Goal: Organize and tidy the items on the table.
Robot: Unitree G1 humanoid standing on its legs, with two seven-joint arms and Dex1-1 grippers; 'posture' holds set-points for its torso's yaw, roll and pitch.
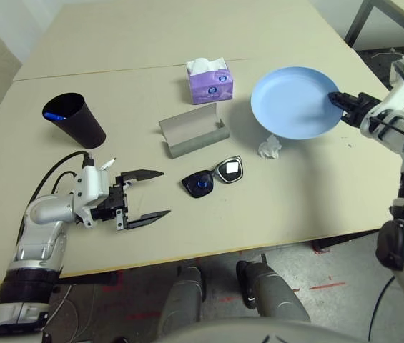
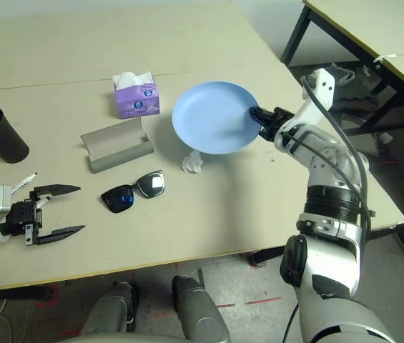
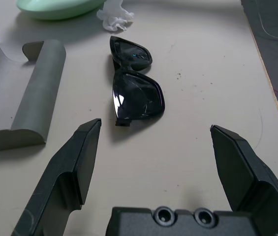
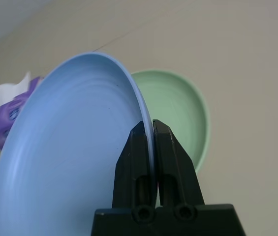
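The blue plate [image 1: 294, 101] hangs tilted above the table [image 1: 116, 43], my right gripper [image 4: 149, 124] shut on its right rim. Under it lies the green plate [image 4: 178, 105]. A crumpled tissue [image 1: 269, 147] sits by the plates' near edge. Black sunglasses [image 1: 212, 179] lie folded in the middle, with the grey case [image 1: 193, 130] open behind them. At the left stands the black cup [image 1: 74, 119], something blue inside it. My left gripper [image 1: 164, 191] is open just left of the sunglasses, holding nothing. A white marker [image 2: 23, 183] lies beside that wrist.
A purple tissue box [image 1: 211, 82] stands behind the case near the table's seam. A second table with dark legs [image 2: 373, 28] is off to the right. The table's front edge runs beneath my left arm.
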